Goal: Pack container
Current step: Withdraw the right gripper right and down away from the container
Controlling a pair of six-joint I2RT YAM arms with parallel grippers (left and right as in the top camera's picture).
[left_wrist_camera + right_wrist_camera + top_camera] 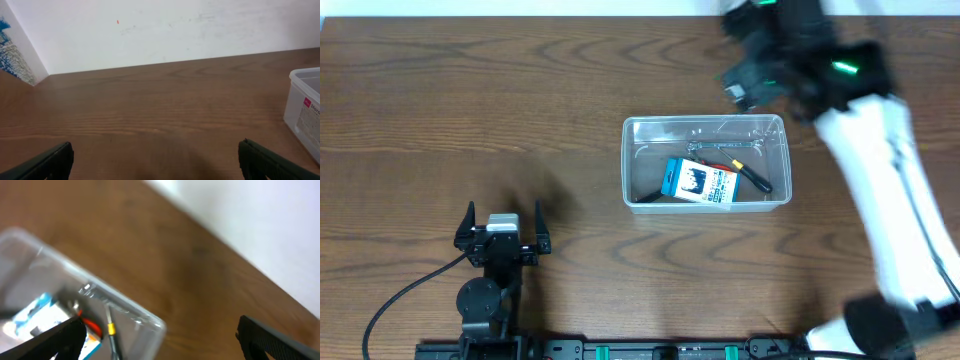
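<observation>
While the clear plastic container (626,165) is sitting upright on the brown wooden surface (440,100), its open top is letting me see what is lying inside. A blue-and-white box (699,182) is resting flat on the container's floor, roughly in the middle. A black-handled tool (757,181) is lying just beside the box, toward the container's right wall. A slim silver tool (111,335) is lying along the container's far wall. I cannot tell exactly what kind of tool it is.

The right pincer (160,342) is hovering above the surface just beyond the container's far rim, near its right corner. Its arm is looking badly blurred from overhead. In the right wrist view its two dark fingers are standing wide apart, released, with nothing between them and the container's corner showing below.

The left pincer (504,212) is hovering above the surface, well apart from the container on its left and nearer side. It too is spread wide and gripping nothing, with only bare wood showing between its fingers. From the left wrist view the container's side wall is showing a white label (310,112) at the right edge, and a white wall (150,30) is rising behind the surface.
</observation>
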